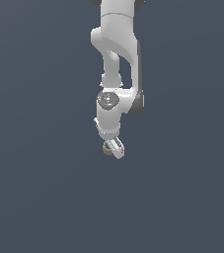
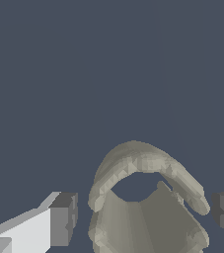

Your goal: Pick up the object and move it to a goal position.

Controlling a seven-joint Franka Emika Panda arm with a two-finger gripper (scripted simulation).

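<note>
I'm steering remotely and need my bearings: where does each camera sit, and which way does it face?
Exterior view: off the arm, looking down on the white arm, its gripper and the tiny tan ring beside the fingers.
Wrist view: on the wrist, looking past the grey finger pads at the ring between them, with gaps on both sides.
Shared: ring and gripper.

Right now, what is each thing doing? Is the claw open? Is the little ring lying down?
Gripper: open, one finger on each side of the ring, gaps showing, not squeezing it.
Ring: sits between the fingers, not gripped, its hollow middle in view; whether it rests on the floor cannot be told.
Arm: reaching downward, gripper lowest.
</note>
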